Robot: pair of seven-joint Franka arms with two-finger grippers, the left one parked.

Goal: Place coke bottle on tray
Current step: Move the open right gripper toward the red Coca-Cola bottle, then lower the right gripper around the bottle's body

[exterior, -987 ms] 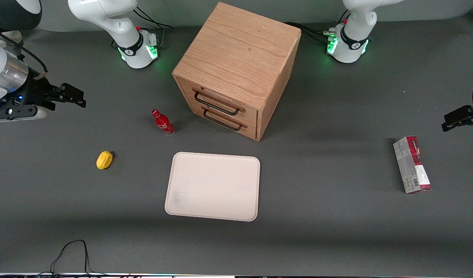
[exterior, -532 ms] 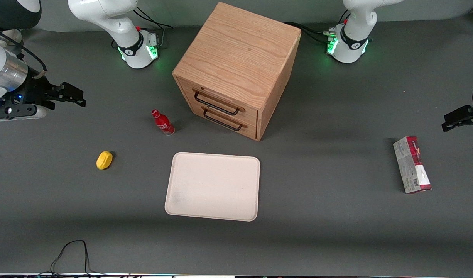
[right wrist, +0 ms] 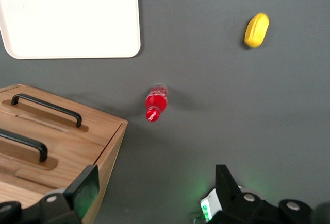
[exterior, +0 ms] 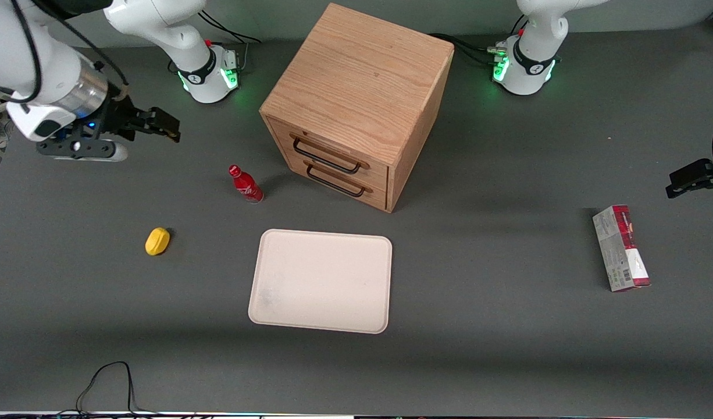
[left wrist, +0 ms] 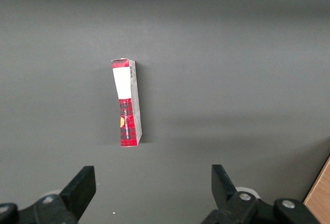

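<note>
grey table point(exterior: 507, 349): coke bottle point(exterior: 246, 184) upright; jaws point(exterior: 164, 128) open.

The table point(exterior: 507, 361) carries a matt dark grey covering that looks smooth and non-reflective. The cabinet point(exterior: 356, 75) is light wood with visible grain and a satin finish; its drawer handles point(exterior: 327, 157) are thin black bars, apparently metal. The coke bottle point(exterior: 246, 184) has a glossy red surface with white script. The tray point(exterior: 321, 279) is pale beige, matt, smooth, plastic-like. The yellow object point(exterior: 157, 241) appears smooth and slightly glossy. The carton point(exterior: 621, 247) looks like printed card. The gripper point(exterior: 159, 125), above the table toward the working arm's end, is matt black, mounted below a brushed metal ring.
</note>
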